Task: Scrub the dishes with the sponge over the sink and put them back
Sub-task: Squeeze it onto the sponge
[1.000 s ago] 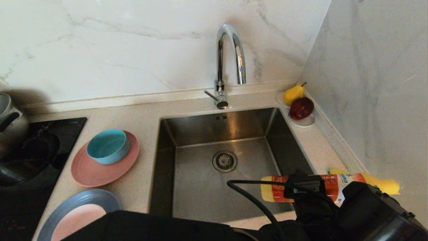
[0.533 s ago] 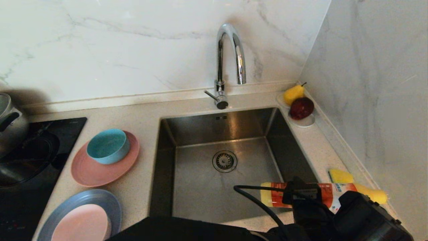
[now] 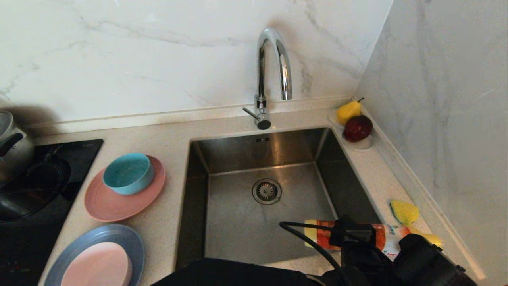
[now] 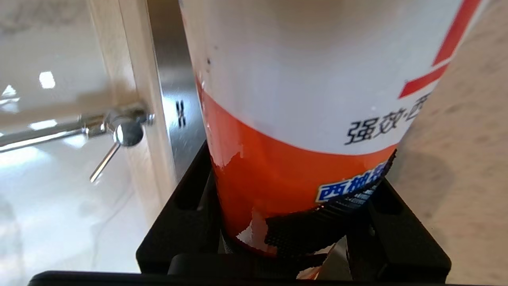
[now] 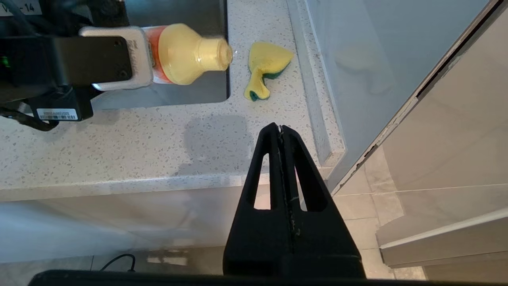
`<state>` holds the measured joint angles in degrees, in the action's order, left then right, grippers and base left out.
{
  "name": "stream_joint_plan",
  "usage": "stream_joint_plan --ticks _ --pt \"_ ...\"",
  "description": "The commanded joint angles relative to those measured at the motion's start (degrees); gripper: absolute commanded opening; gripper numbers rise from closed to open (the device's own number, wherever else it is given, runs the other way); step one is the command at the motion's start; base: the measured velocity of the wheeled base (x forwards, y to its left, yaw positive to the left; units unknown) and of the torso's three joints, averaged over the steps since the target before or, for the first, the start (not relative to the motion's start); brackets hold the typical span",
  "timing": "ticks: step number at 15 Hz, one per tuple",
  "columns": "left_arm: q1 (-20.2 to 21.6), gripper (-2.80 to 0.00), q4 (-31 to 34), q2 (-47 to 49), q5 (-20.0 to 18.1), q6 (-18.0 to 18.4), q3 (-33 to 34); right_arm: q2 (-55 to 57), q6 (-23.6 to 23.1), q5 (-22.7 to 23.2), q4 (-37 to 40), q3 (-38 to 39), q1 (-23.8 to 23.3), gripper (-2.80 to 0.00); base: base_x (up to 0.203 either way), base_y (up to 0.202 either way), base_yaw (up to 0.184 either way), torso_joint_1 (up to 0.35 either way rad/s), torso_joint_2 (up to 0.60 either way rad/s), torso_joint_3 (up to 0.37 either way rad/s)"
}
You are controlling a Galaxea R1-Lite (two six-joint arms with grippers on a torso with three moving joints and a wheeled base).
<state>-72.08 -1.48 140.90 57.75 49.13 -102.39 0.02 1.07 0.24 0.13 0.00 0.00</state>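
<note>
One left gripper (image 3: 351, 238) pinches the detergent bottle (image 3: 357, 236) over the sink's (image 3: 198, 198) front right corner; right gripper (image 5: 281, 129) (pressed together) hangs off the counter's (image 3: 174, 131) front edge.

The speckled countertop (image 3: 166, 131) surrounds the sink (image 3: 262, 198). Directly on it, just beyond the left gripper (image 3: 351, 234) toward the side wall, lies the sponge (image 3: 404, 211); farther past the gripper in the back corner sits a white saucer (image 3: 359, 145). Well away across the sink from the gripper rest a salmon-pink plate (image 3: 107, 202), a grey-blue plate (image 3: 103, 234) and the black hob (image 3: 43, 178).
</note>
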Motion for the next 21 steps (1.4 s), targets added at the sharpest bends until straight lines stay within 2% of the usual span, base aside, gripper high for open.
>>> stream_joint_plan --ticks 1,5,11,21 --pt "-0.1 -2.8 1.2 2.0 0.7 0.2 -2.4 -0.1 0.1 0.0 0.0 0.0 0.0 -2.8 0.0 0.0 0.0 0.0 0.0 0.0" --pt "-0.1 -2.8 6.8 4.1 4.3 0.9 -6.4 -0.1 0.1 0.0 0.0 0.0 0.0 -2.8 0.0 0.0 0.0 0.0 0.0 0.0" --pt "-0.1 -2.8 7.2 5.1 6.8 2.9 -7.0 -0.1 0.1 0.0 0.0 0.0 0.1 -2.8 0.0 0.0 0.0 0.0 0.0 0.0" --pt "-0.1 -2.8 6.4 6.4 7.0 6.4 -7.3 -0.1 0.1 0.0 0.0 0.0 0.0 -2.8 0.0 0.0 0.0 0.0 0.0 0.0"
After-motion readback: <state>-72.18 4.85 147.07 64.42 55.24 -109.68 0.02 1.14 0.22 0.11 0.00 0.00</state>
